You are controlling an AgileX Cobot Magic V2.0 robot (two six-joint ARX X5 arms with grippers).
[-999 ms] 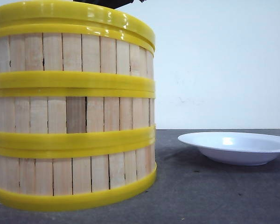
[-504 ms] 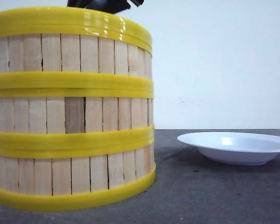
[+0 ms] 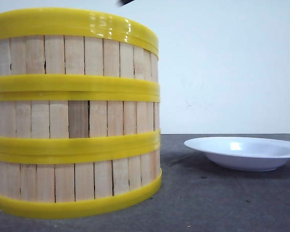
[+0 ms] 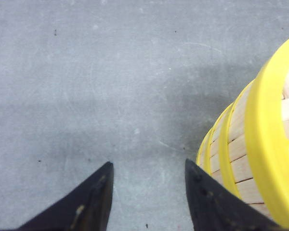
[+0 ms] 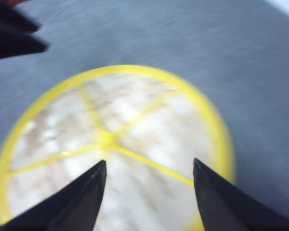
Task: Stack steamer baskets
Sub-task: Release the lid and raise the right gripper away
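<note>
Three steamer baskets stand in one stack at the left of the front view: the top basket [image 3: 75,53], the middle basket [image 3: 75,118] and the bottom basket [image 3: 75,181]. Each has pale slat walls and yellow rims. My right gripper [image 5: 149,166] hovers open above the top basket's slatted floor [image 5: 111,139], touching nothing; that view is blurred. Only a dark tip of it [image 3: 126,2] shows in the front view. My left gripper [image 4: 148,166] is open and empty over the grey table, just beside the stack [image 4: 260,159].
A white shallow plate [image 3: 244,152] sits on the dark grey table [image 3: 222,203] to the right of the stack. A pale wall stands behind. The left gripper's fingers [image 5: 14,33] show near the stack in the right wrist view.
The dark gripper over the stack has lifted almost out of the front view. The top basket's rim, higher a few moments ago, now sits level on the stack.
</note>
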